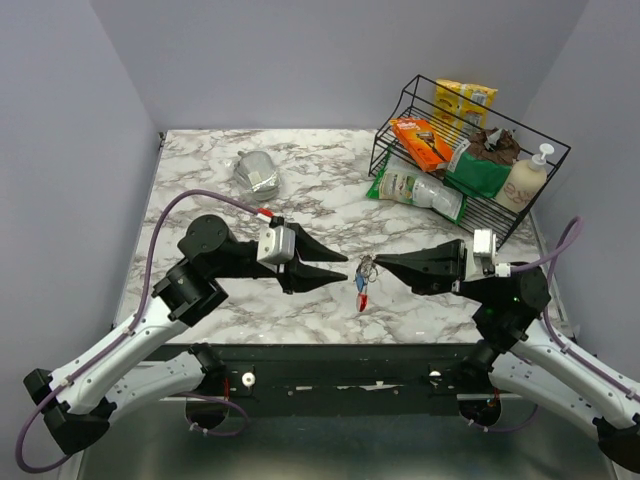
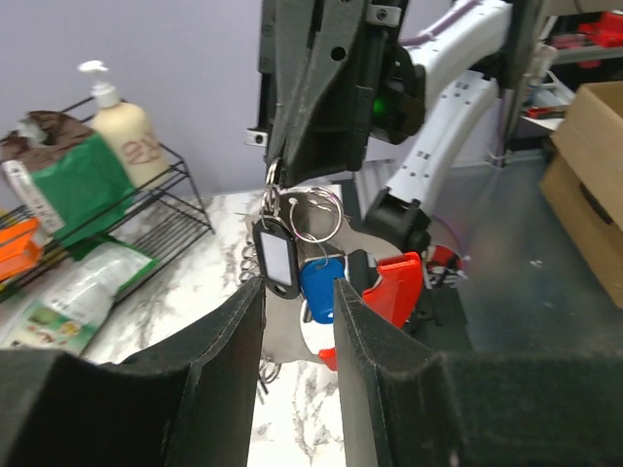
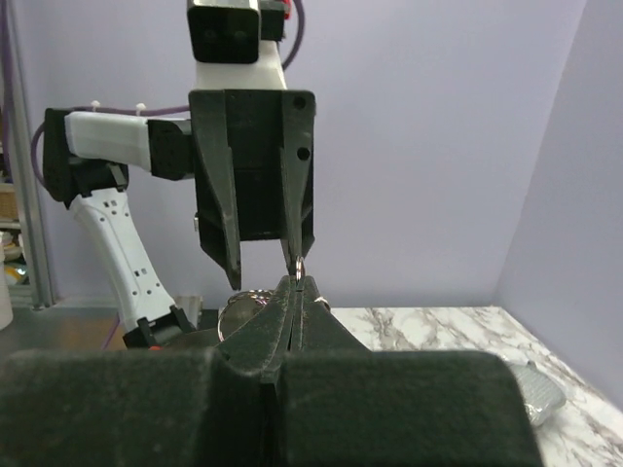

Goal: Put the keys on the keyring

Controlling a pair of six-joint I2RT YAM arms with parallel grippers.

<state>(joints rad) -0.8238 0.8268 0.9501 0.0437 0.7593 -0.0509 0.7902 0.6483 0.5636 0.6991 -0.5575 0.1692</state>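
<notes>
Presently we are recording the right end effector (image 1: 380,262) clamping the thin silver keyring with red and blue tags (image 1: 363,272); the left end effector (image 1: 343,266) is gaping open alongside.

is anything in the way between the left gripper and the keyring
Nothing visible stands in the way. The left gripper is open and points straight at the keyring, which hangs from the shut right gripper. Only open air lies between the left gripper and the keyring.
</notes>
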